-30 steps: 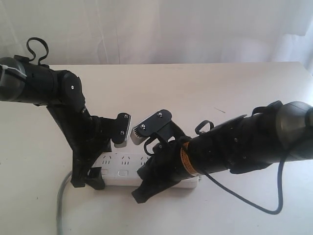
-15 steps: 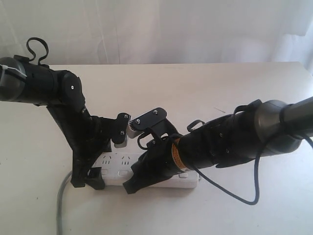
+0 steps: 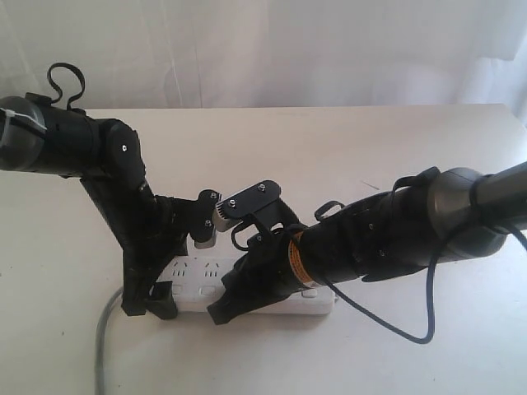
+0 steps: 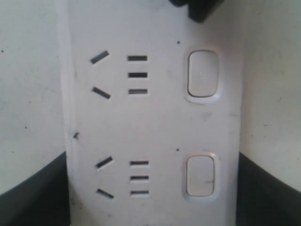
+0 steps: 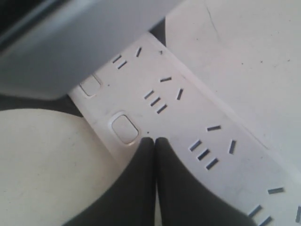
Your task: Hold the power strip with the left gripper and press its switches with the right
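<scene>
The white power strip (image 3: pixel 198 281) lies flat on the table, its grey cord (image 3: pixel 102 346) trailing off its left end. My left gripper (image 3: pixel 149 301) clamps that end, a black finger (image 4: pixel 33 200) against each long side of the power strip (image 4: pixel 155 122). Two switches (image 4: pixel 202 76) (image 4: pixel 201 175) show between them. My right gripper (image 3: pixel 221 313) is shut and empty, its pointed tips together. In the right wrist view, the right gripper (image 5: pixel 154 141) rests on the power strip (image 5: pixel 188 117) just beside one switch (image 5: pixel 124 128). A second switch (image 5: pixel 90 85) is half hidden.
The left arm's silver-edged block (image 3: pixel 204 230) hangs close to the right arm's block (image 3: pixel 247 206) above the strip. A thin black cable (image 3: pixel 395 325) loops from the right arm over the pale table (image 3: pixel 370 140). White curtain behind.
The right arm has slid left along the strip, its tips now nearer the left gripper. Over the last half second it barely moved. The left arm held still.
</scene>
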`<state>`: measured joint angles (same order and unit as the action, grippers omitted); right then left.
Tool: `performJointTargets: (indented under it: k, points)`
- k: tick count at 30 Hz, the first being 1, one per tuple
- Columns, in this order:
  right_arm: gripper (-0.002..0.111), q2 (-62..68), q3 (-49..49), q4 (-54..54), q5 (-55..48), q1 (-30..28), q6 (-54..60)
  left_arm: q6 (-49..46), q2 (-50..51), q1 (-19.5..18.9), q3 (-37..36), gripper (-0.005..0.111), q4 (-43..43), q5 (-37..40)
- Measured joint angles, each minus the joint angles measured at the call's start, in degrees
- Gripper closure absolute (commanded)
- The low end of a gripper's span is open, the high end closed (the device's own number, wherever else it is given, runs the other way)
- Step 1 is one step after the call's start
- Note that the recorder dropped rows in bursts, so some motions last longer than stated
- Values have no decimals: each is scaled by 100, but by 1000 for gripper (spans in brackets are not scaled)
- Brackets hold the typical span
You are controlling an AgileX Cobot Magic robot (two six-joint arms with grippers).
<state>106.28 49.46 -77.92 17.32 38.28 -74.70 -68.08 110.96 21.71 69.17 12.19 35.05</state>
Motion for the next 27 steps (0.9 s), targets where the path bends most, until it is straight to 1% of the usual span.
performJointTargets:
  k: [17, 27]
  points:
    - [108, 0, 13, 85, -154, 0, -22, 35, 0, 10, 0, 107, -37, -11]
    - [108, 0, -43, 101, -20, 0, -44, 47, 0, 10, 0, 107, -42, -11]
